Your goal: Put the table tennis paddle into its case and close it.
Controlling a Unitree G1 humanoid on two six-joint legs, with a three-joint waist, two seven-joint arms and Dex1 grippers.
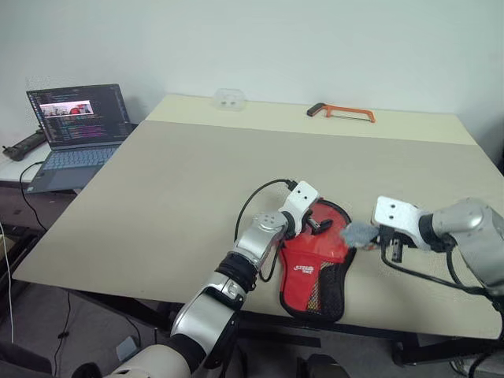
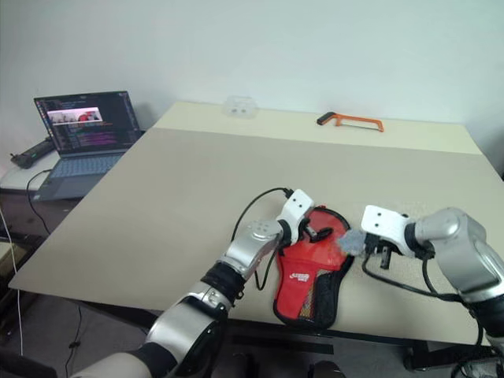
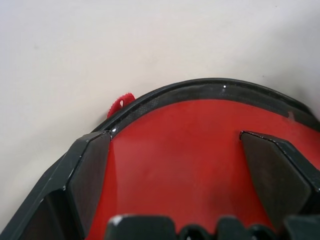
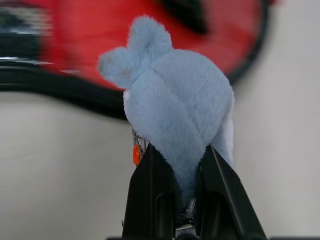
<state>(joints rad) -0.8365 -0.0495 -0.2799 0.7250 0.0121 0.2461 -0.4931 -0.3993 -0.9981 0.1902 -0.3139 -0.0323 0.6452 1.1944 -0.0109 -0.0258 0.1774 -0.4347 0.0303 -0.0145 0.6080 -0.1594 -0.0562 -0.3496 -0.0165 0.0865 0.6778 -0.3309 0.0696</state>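
Observation:
The case (image 1: 315,268) lies near the table's front edge, red side up, its white logo and black mesh pocket towards me. My left gripper (image 1: 315,223) is open over its round end, fingers (image 3: 90,170) spread wide across the red face (image 3: 190,125) just inside the black rim. A small red loop (image 3: 121,102) sticks out at that rim. My right gripper (image 4: 187,165) hovers just right of the case, shut on a blue-grey plush charm (image 1: 358,233) with small ears (image 4: 145,40). The table tennis paddle is hidden.
An orange-framed hacksaw (image 1: 341,113) lies at the table's far edge, with a clear plastic piece (image 1: 230,98) to its left. An open laptop (image 1: 75,134) sits on a side table at the left. A black cable (image 1: 256,197) loops off my left wrist.

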